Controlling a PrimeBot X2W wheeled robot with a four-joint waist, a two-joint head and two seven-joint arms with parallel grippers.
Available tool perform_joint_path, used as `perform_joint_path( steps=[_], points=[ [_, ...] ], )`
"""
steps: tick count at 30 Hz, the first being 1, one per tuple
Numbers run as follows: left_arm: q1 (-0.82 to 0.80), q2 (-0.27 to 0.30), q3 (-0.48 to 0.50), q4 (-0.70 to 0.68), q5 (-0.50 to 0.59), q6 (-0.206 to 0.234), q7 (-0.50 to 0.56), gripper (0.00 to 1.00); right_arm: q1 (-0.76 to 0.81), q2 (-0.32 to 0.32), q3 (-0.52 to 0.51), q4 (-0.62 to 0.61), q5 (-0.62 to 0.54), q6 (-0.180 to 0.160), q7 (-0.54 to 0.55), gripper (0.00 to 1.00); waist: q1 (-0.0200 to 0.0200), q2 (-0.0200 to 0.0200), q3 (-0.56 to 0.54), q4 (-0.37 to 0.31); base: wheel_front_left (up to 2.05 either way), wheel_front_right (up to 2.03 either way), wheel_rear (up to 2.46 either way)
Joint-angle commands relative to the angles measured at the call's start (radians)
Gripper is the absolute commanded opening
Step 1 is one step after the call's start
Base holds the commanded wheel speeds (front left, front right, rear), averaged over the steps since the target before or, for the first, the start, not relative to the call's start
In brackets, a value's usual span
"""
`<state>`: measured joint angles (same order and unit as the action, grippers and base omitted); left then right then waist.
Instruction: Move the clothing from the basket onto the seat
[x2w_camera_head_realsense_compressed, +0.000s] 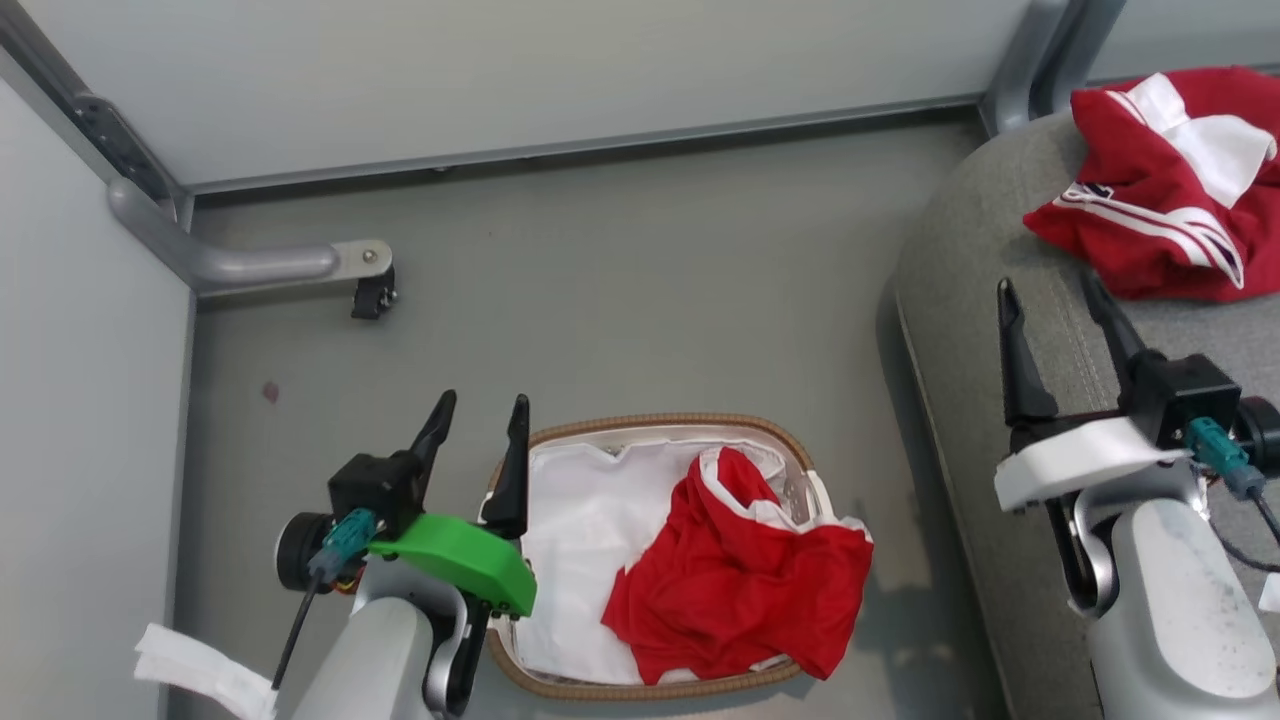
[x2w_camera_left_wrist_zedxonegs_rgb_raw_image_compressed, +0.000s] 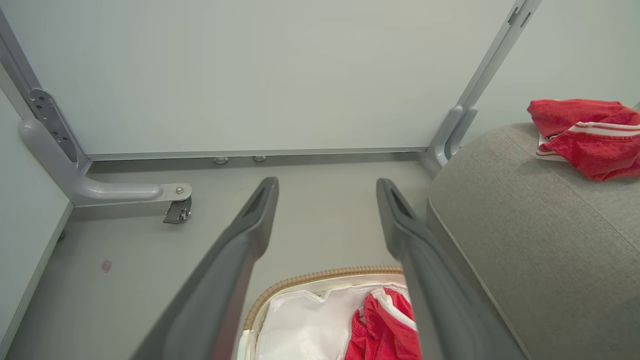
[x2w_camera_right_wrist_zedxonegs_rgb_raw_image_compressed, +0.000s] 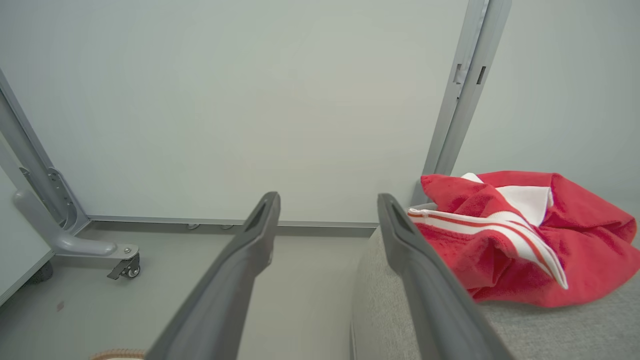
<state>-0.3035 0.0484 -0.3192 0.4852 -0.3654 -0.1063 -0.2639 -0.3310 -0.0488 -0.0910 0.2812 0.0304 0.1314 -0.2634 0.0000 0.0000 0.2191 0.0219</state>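
Nearest, at the lower left of the head view: the left gripper (x2w_camera_head_realsense_compressed: 482, 405), green-collared, fingers spread with nothing between them. Hangs at the left rim of the basket (x2w_camera_head_realsense_compressed: 660, 420), clear of the cloth. From the left wrist view: left gripper (x2w_camera_left_wrist_zedxonegs_rgb_raw_image_compressed: 327, 182) wide apart, the basket's (x2w_camera_left_wrist_zedxonegs_rgb_raw_image_compressed: 320, 275) woven rim low between the two fingers.

Inside the basket: white liner (x2w_camera_head_realsense_compressed: 590, 520) bare on the left, a crumpled red garment (x2w_camera_head_realsense_compressed: 740, 585) with white trim on the right, spilling over the right rim. Held by neither gripper. Whether printed: cannot tell.

At the lower right: the right gripper (x2w_camera_head_realsense_compressed: 1047, 285), white-collared, also parted and empty. Hovers over the rounded left edge of the grey seat (x2w_camera_head_realsense_compressed: 960, 300), a strip of floor between seat and basket.

Farther along the seat, beyond the right gripper's fingertips and apart from them: red shorts (x2w_camera_head_realsense_compressed: 1150, 200) with white striped trim, bunched on the cushion. From the right wrist view: red shorts (x2w_camera_right_wrist_zedxonegs_rgb_raw_image_compressed: 500, 240) lying on the seat (x2w_camera_right_wrist_zedxonegs_rgb_raw_image_compressed: 380, 310), just right of the open right gripper (x2w_camera_right_wrist_zedxonegs_rgb_raw_image_compressed: 328, 197).

Farthest: grey floor (x2w_camera_head_realsense_compressed: 650, 270), a partition foot with a small caster (x2w_camera_head_realsense_compressed: 372, 295), pale wall panels (x2w_camera_head_realsense_compressed: 550, 70).
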Motion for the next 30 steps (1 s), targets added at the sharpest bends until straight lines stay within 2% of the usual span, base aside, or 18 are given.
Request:
perform_joint_path(
  steps=[1, 8, 14, 26, 30],
  points=[
    [-0.035, 0.004, -0.018, 0.021, -0.008, -0.005, -0.001, 1.00, -0.025, -0.003, -0.010, -0.015, -0.008, -0.001, -0.002, 1.00, 0.0000, 0.0000, 0.116, -0.032, 0.00, 0.00, 0.00],
    [-0.213, 0.004, -0.209, 0.227, -0.066, -0.012, -0.001, 1.00, -0.124, -0.003, -0.028, -0.078, -0.003, -0.001, -0.002, 1.00, 0.0000, 0.0000, 0.313, -0.088, 0.00, 0.00, 0.00],
    [-0.333, 0.005, -0.359, 0.312, -0.055, -0.017, -0.001, 1.00, -0.184, -0.003, -0.001, -0.117, 0.028, -0.001, -0.002, 1.00, 0.0000, 0.0000, 0.432, -0.145, 0.00, 0.00, 0.00],
    [-0.549, 0.005, -0.623, 0.486, 0.034, -0.024, 0.003, 1.00, -0.266, -0.002, 0.068, -0.187, 0.086, -0.001, -0.002, 1.00, 0.0000, 0.0000, 0.583, -0.234, 0.00, 0.00, 0.00],
    [-0.592, 0.005, -0.703, 0.513, 0.019, -0.024, 0.023, 1.00, -0.282, -0.002, 0.088, -0.204, 0.095, -0.001, -0.002, 1.00, 0.0000, 0.0000, 0.615, -0.254, 0.00, 0.00, 0.00]
  ],
)
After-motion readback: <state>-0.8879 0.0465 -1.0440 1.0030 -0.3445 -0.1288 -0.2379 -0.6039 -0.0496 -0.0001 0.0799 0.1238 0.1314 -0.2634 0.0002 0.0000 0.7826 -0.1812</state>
